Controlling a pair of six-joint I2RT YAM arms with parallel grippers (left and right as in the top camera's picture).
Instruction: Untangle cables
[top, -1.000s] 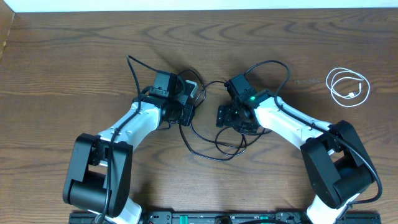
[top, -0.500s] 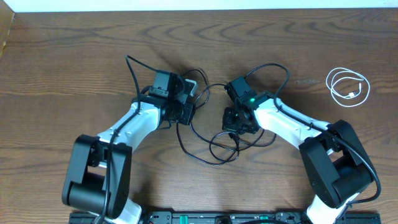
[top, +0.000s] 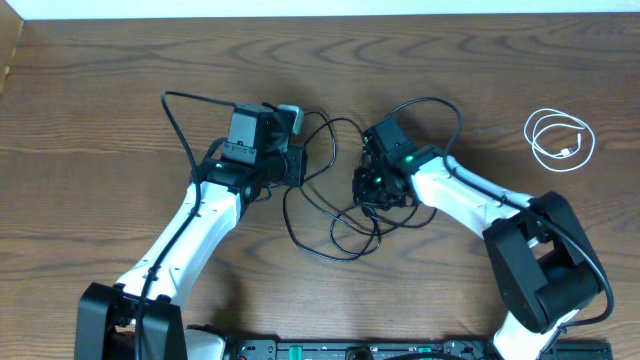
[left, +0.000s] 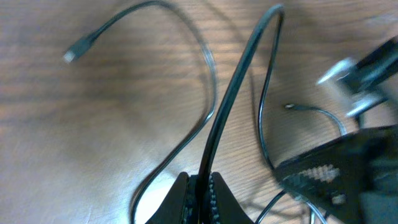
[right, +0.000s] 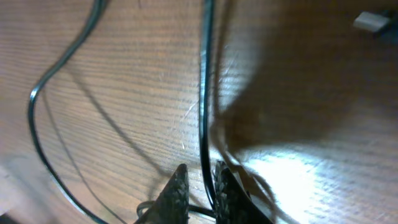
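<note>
The long black cable (top: 300, 240) lies in tangled loops on the wood table between the two arms. My left gripper (top: 298, 165) is shut on one strand of it. In the left wrist view that strand (left: 236, 74) rises from the closed fingertips (left: 200, 186), and a small plug end (left: 71, 55) lies at the upper left. My right gripper (top: 370, 190) stands over the tangle. Its narrow fingers (right: 200, 177) are shut on a black strand (right: 203, 93). The white cable (top: 530, 140) lies coiled on its own at the far right, away from both grippers.
Thicker black wires of the arms arc above each wrist (top: 170, 100) (top: 450, 105). The table's far edge (top: 320, 14) runs along the top of the overhead view. Both arm bases stand at the near edge.
My right gripper has closed from wide open onto a black strand. My left arm has stretched out and moved up and left with its strand, drawing the loops wider.
</note>
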